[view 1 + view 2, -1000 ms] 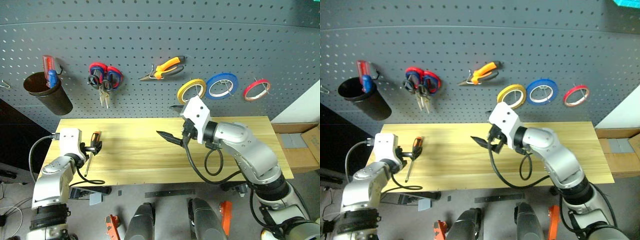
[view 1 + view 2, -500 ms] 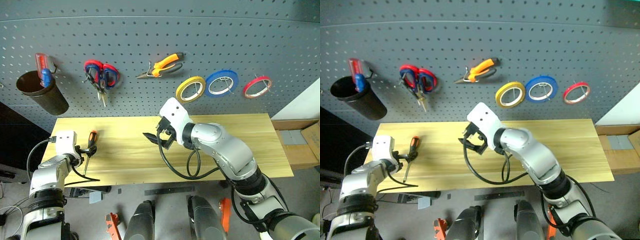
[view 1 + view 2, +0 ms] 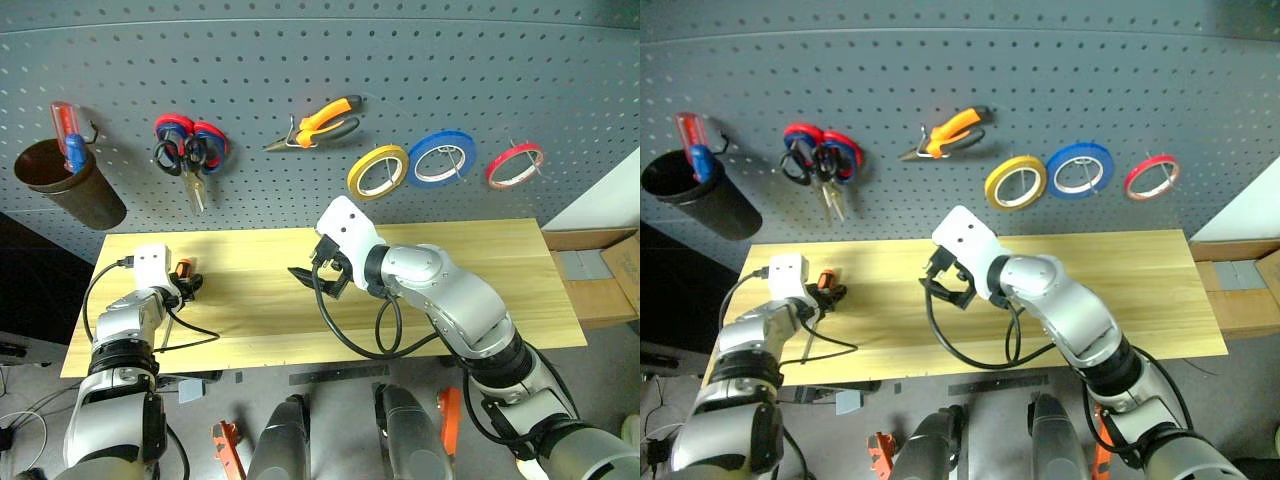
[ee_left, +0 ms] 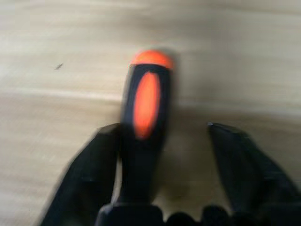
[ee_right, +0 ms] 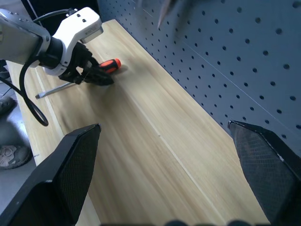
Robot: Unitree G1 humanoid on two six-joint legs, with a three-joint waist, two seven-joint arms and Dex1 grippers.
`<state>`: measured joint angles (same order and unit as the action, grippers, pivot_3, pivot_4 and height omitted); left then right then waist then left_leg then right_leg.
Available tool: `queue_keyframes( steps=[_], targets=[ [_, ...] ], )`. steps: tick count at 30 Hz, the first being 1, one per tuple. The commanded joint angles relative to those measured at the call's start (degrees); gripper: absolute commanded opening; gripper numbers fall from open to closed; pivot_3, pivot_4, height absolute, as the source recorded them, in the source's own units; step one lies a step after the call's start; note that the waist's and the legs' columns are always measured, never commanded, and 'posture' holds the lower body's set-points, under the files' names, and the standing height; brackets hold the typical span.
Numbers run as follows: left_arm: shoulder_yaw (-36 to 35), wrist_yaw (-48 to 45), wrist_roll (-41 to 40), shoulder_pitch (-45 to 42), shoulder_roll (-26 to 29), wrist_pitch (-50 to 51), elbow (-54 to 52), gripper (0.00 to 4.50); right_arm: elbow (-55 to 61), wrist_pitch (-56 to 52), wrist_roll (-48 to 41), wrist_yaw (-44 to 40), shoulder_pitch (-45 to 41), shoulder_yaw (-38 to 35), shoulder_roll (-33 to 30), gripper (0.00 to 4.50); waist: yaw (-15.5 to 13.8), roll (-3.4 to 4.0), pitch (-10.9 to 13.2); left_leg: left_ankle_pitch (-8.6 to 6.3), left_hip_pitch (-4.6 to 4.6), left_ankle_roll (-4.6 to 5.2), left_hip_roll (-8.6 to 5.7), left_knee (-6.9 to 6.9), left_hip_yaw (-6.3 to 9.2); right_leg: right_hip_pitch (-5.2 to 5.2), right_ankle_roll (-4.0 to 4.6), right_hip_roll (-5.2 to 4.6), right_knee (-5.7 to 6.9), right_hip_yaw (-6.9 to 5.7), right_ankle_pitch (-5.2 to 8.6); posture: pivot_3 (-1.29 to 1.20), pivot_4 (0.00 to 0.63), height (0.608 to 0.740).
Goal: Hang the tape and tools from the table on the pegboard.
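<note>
The pegboard [image 3: 300,60] fills the wall ahead of me, dark grey and dotted with holes. Below it lies the table [image 3: 480,270], a long worktop of light yellowish wood. On the board hang a brown cup [image 3: 65,185] at my far left, red-and-blue-handled scissors [image 3: 185,150] beside it, orange-handled pliers [image 3: 318,120] further along, then a yellow tape roll [image 3: 378,172], a blue tape roll [image 3: 441,160] and the red tape [image 3: 514,165] in a row.

My right gripper [image 3: 318,275] hangs above the middle of the table, its two black fingers [image 5: 70,174] spread wide with nothing between them.

My left gripper [image 3: 190,288] sits low at the table's left end, over the screwdriver [image 5: 101,67]. The orange-and-black handle [image 4: 143,108] lies between my fingers [image 4: 84,183]; one finger is against it, the other stands apart from it, so the jaws are partly drawn in and not clamped. The steel shaft [image 5: 54,90] runs back along the wood towards the front edge.
</note>
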<state>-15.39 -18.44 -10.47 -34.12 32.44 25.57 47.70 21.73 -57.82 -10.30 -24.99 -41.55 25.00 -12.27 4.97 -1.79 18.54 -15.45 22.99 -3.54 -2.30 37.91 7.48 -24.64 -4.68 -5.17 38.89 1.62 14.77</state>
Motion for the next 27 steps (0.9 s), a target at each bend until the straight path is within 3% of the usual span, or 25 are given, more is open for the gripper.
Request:
queue_keyframes(
  steps=[1,3,9,16,22,27],
  targets=[
    [0.8,-0.1,0.9,1.8,-0.1,0.8,1.3,1.41,2.9,0.2,0.0,-0.4,-1.2,0.0,0.1,4.5,0.1,0.04,0.0,0.0,-0.01,0.0,0.0,0.0,-0.01,0.0,0.0,0.0,0.0,0.01,0.0,-0.12,0.394,0.74],
    [-0.1,0.5,0.4,4.2,0.1,1.5,-1.5,0.91,2.9,0.5,0.2,-0.4,-1.5,0.0,-0.1,4.5,0.3,0.07,0.0,0.0,-0.03,0.0,0.0,-0.01,-0.02,0.0,0.0,0.0,0.0,0.02,0.0,-0.12,0.386,0.74],
    [-3.8,3.7,-2.1,13.8,-1.8,3.1,-17.2,0.91,2.5,1.3,-0.4,-0.6,-2.5,-1.4,0.3,4.5,1.5,0.07,0.0,-0.01,-0.02,0.01,0.02,-0.1,-0.07,-0.28,-0.01,0.0,0.02,0.44,0.0,-0.11,0.364,0.74],
    [-8.0,8.3,-2.6,27.8,-6.3,-6.2,-43.7,0.91,3.8,3.7,-1.9,-3.2,-2.0,-4.4,-1.1,4.5,1.1,-0.09,0.0,-0.02,0.31,-0.02,0.12,-0.12,-0.07,-0.68,0.0,-0.06,0.01,0.5,-0.01,-0.08,0.32,0.74],
    [-12.2,10.9,0.3,37.5,-7.4,-13.7,-62.7,0.91,7.1,16.4,-5.3,-14.2,0.9,-6.0,-8.0,4.5,-0.4,-0.26,-0.1,-0.04,0.44,-0.06,0.31,-0.12,-0.05,-0.68,0.0,-0.09,-0.23,0.41,-0.02,-0.03,0.283,0.74],
    [-14.0,13.1,2.4,40.0,-7.9,-15.8,-69.1,0.91,6.2,21.8,-10.5,-21.1,0.8,-8.6,-9.3,4.5,-0.9,-0.35,-0.3,-0.08,0.47,-0.05,0.03,-0.12,-0.05,-0.66,0.0,-0.05,-0.31,0.34,-0.02,0.01,0.251,0.74]
  ],
)
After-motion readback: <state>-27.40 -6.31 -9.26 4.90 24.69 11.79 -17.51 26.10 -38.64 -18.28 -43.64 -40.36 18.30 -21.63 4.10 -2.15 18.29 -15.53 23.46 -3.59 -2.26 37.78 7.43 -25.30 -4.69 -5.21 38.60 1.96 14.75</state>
